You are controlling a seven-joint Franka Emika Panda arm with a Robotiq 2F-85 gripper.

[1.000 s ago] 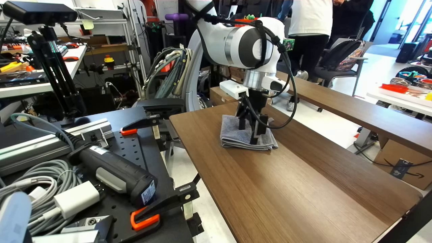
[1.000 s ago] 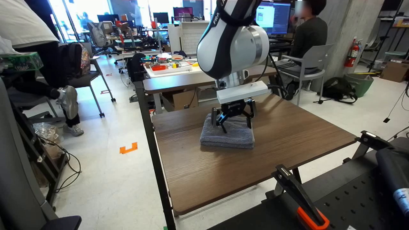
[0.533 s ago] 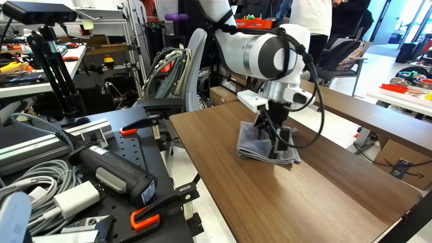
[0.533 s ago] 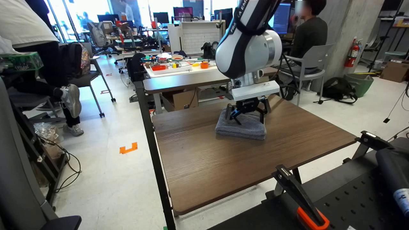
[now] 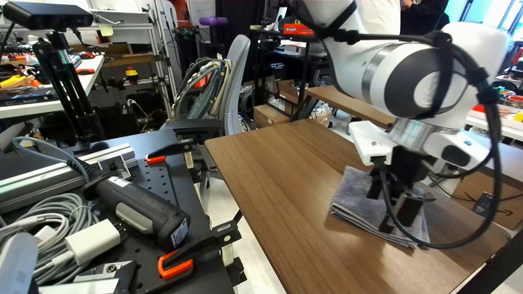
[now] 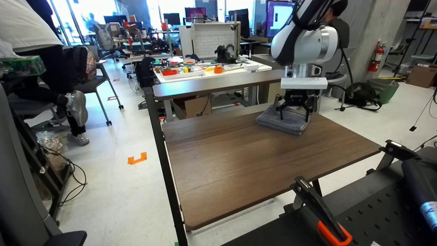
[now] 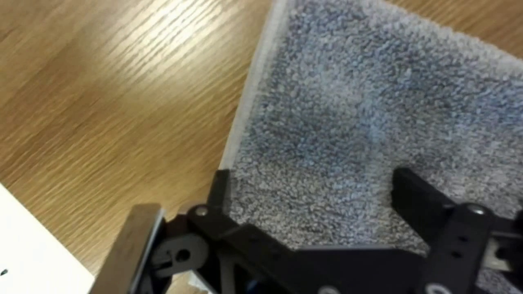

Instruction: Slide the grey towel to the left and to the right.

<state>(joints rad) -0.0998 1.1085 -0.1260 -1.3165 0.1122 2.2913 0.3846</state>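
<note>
The black two-fingered pincer (image 7: 312, 173) is pointing down onto a folded grey terry-cloth towel (image 5: 355, 196), its jaws standing wide apart. The towel is lying on a brown wood-grain tabletop (image 5: 278, 183), its sides running askew to the tabletop's edges; it is looking roughly square, its long axis uncertain. Fuzzy pile is covering it, soft layers stacking at one side.

In an exterior view, can make out a curved arrow (image 5: 505, 212) on the cardboard box (image 5: 474, 184), beyond and right of the fingers (image 5: 387, 224); cannot read the label (image 5: 179, 233) on the black tool (image 5: 145, 196), well left of them.
</note>
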